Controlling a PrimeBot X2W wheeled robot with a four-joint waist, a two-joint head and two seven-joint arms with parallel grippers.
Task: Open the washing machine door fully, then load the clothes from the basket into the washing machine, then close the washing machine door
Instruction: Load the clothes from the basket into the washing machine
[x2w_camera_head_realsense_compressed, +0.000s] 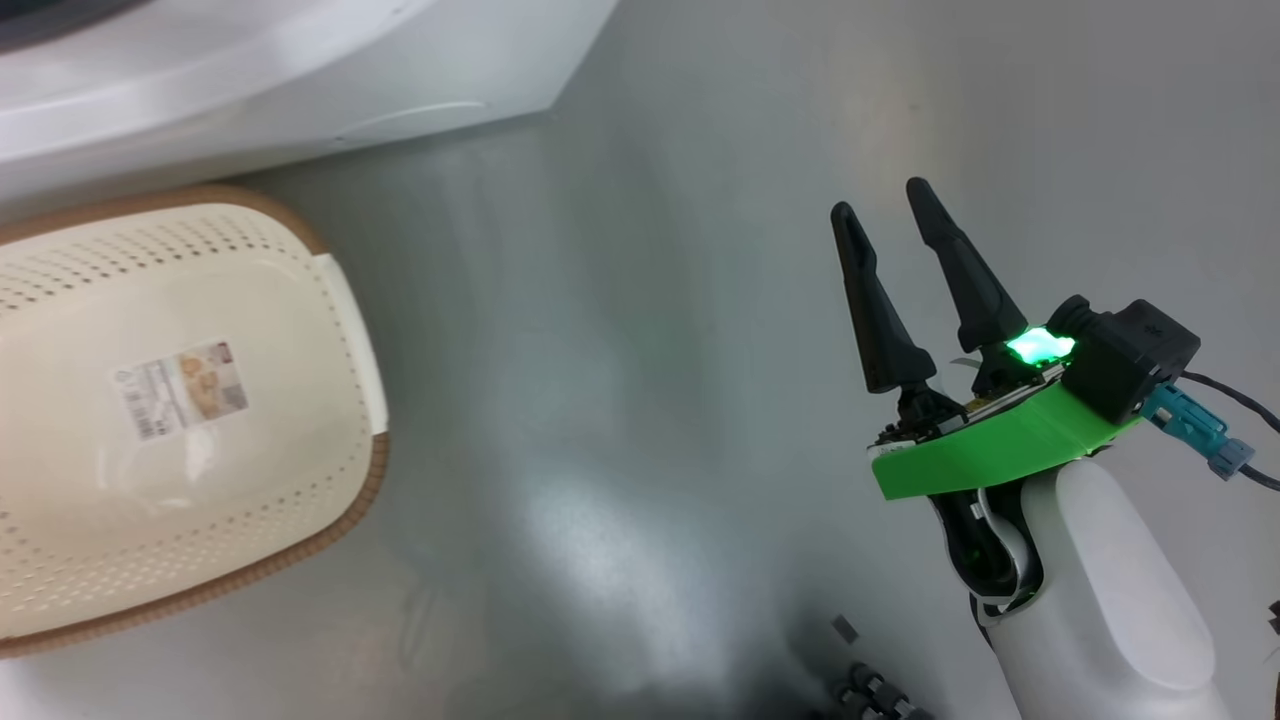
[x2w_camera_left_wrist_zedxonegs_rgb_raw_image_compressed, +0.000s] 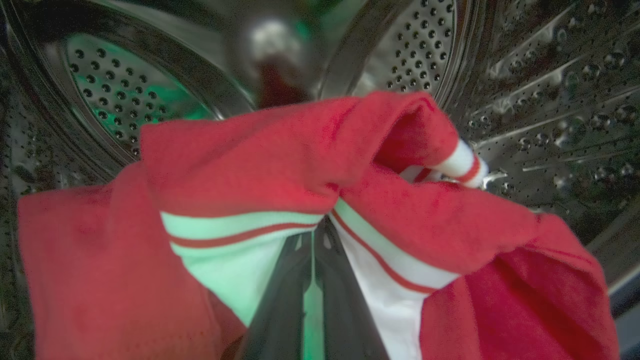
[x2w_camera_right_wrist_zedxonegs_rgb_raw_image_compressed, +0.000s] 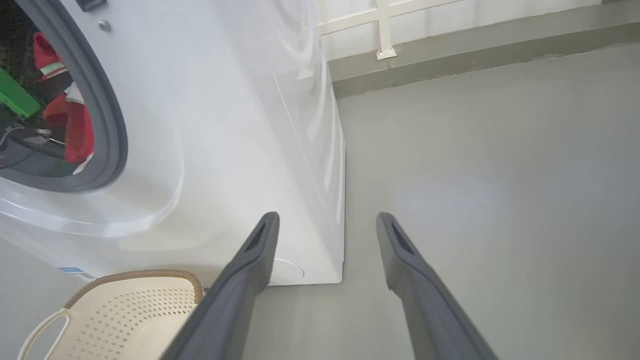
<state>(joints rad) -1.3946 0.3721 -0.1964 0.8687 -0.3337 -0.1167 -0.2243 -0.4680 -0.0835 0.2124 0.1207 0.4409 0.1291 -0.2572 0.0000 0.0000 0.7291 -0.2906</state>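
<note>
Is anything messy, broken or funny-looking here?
Nothing stands out. The basket sits upright on the floor beside the washing machine and looks empty. The red clothes are inside the drum, pinched in the left tool. Nothing looks spilled or broken.

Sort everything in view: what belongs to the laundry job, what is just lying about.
Job: white front-loading washing machine; bright red white-striped fabric clothes in its perforated steel drum; cream perforated plastic basket, brown-rimmed.
Lying about: small dark scrap on the grey floor; white rail post beyond.
</note>
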